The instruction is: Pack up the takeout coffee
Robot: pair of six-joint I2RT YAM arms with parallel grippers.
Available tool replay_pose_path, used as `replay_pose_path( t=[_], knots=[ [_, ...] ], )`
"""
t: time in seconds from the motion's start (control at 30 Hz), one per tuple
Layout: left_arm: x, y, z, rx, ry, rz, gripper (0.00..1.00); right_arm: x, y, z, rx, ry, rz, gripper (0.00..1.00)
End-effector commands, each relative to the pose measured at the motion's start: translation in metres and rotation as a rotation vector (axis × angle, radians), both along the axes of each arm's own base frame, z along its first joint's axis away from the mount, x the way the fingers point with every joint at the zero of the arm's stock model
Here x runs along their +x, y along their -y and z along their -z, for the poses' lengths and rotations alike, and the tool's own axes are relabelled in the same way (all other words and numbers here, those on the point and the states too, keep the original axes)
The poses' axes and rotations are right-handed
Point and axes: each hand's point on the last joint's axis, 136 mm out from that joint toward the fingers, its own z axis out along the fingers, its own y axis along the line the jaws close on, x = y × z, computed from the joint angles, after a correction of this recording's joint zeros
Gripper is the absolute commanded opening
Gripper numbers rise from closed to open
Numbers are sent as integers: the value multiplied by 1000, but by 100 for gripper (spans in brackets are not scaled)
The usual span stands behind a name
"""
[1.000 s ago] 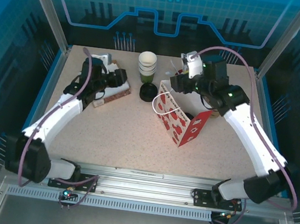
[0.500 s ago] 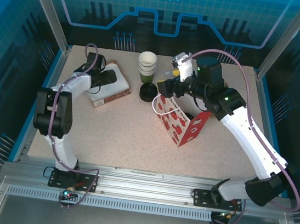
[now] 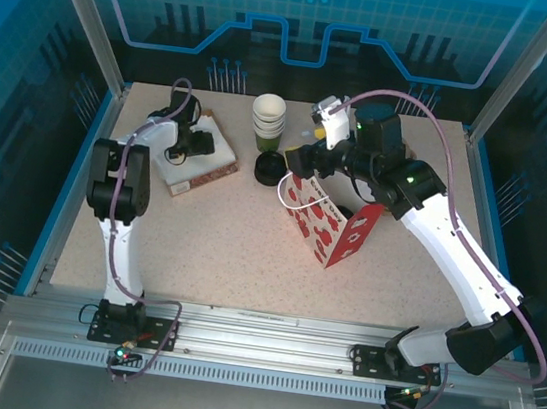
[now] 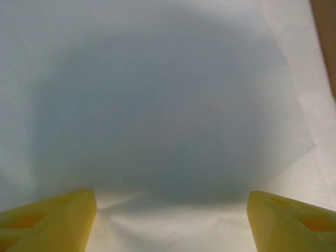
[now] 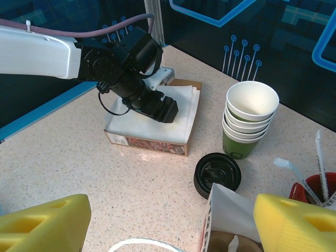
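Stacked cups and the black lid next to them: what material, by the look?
Stacked cups: paper, it seems; matte white inside, rolled rims, green outer wall on the lowest. Black lid: likely moulded plastic; slight sheen, embossed ridges on top.

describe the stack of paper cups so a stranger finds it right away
Start at the red-and-white paper bag in the middle of the table; look toward the far edge, up and left of it. The stack of cups stands upright, nested and lidless with white insides and a green bottom cup, unlike the flat black lid beside it.
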Motion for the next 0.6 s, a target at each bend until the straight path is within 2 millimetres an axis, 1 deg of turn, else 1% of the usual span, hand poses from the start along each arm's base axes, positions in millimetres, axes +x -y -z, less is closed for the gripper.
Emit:
replay_pose_path(
  t=[0.0, 0.17, 0.4, 0.57],
  knots=[
    [-2, -8, 7, 3, -57, 20, 75, -2, -5, 2, -10, -4, -7, 83],
    [-1, -5, 12, -12, -74, 34, 69, -2, -5, 6, -13, -18, -5, 83],
    [-1, -2, 17, -23, -115, 53, 56, -3, -2, 8, -21, -18, 2, 83],
    [-1, -2, 13, -19, -108, 60, 48, -3, -4, 13, -25, -29, -2, 83]
  ],
)
